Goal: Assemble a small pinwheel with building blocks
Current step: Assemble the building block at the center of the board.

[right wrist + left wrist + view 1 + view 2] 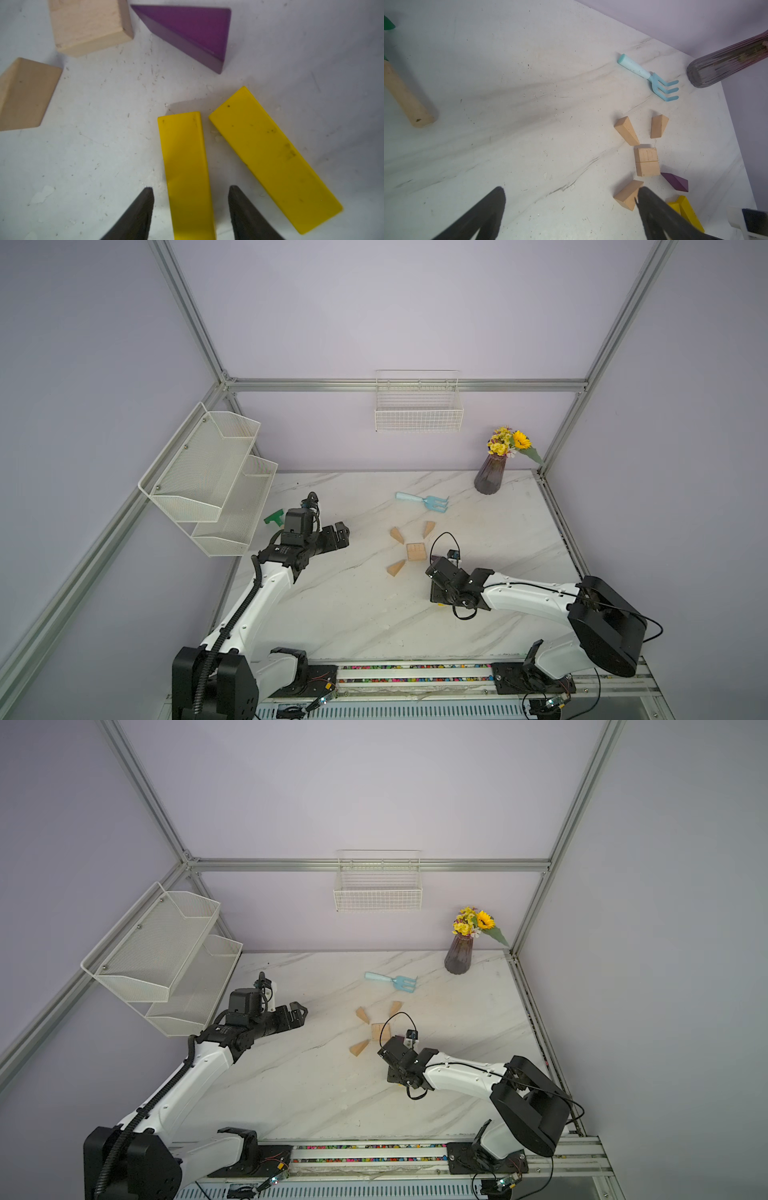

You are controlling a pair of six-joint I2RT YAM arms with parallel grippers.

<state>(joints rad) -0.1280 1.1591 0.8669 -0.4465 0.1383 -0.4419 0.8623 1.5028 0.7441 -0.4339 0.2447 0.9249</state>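
Laid: hub [415,551], tan wedges [397,535] at 11, 1, 7 o'clock, purple wedge [193,31] at 4; stem unbuilt; right jaws part-open astride a yellow bar [187,166], ungripped; left jaws wide, empty.

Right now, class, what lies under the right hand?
A yellow bar is between the open fingers of the right hand, with a second yellow bar beside it. In both top views the hand covers them almost wholly.

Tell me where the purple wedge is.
In the right wrist view the purple wedge lies on the table, its tip beside the tan hub block, the yellow bars close by.
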